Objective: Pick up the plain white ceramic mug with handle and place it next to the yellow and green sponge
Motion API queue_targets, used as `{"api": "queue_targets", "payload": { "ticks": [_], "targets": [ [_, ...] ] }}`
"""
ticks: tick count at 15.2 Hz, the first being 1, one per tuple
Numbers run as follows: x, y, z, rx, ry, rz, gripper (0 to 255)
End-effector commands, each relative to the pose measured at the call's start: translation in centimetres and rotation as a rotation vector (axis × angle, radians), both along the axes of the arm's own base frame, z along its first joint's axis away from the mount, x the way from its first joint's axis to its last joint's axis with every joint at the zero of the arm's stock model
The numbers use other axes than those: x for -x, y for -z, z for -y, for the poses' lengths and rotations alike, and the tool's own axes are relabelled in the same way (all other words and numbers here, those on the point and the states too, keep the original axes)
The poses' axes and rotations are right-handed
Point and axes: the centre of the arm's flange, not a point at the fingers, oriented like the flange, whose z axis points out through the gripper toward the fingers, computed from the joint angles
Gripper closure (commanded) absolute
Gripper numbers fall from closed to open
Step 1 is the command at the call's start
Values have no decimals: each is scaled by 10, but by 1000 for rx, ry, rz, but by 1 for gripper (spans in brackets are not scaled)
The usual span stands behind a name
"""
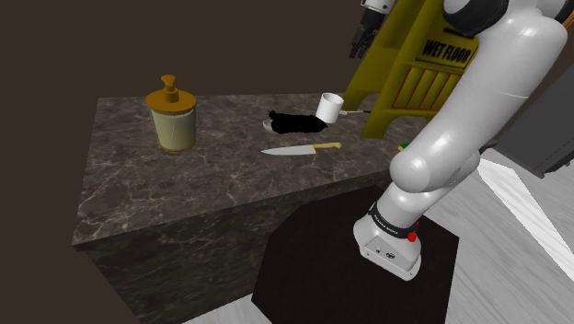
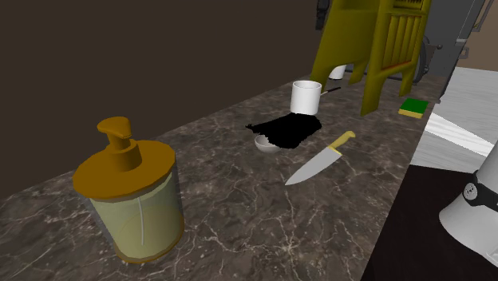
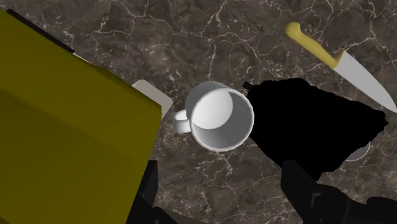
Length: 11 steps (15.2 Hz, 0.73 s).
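**Marble counter: mug stood straight below a wide-open hand**

Dark veined marble made up the counter (image 1: 166, 198) in the shoulder view. A white mug (image 1: 330, 107) stood upright near its far edge, just beside the foot of a yellow wet-floor sign (image 1: 414, 69). A flat black shape (image 1: 296, 121) lay against the mug on the side away from the sign, and a yellow-handled kitchen knife (image 1: 302, 149) lay nearer the camera. An amber soap dispenser (image 1: 171, 115) stood well apart at that view's left. What seemed to be the black gripper (image 1: 361, 39) hung high above the mug, close by the sign's top.

From the second exterior view, the yellow and green sponge (image 2: 413, 107) lay beyond the sign's legs, to that view's right of the mug. A small white dish (image 2: 263, 144), probably a bowl, peeked from under the black shape.

Looking down from the wrist view, the two fingers stood far apart with nothing between them. The mug's open mouth faced the camera, ahead of the gap and roughly centred on it. Its handle pointed towards the sign, roughly along the line joining the fingers. By my judgement, a straight descent would bring the hand to the mug. The hand might need a turn so the fingers cleared the handle and the sign.
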Motion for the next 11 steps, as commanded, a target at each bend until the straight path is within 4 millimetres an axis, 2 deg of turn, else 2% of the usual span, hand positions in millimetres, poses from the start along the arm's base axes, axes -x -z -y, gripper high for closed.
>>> {"api": "queue_targets", "payload": {
  "ticks": [1, 2, 10, 11],
  "targets": [
    [12, 20, 13, -6, 29, -21, 0],
    [12, 28, 12, -6, 29, -21, 0],
    [12, 28, 12, -6, 29, -21, 0],
    [12, 37, 8, -6, 30, -21, 255]
  ]
}}
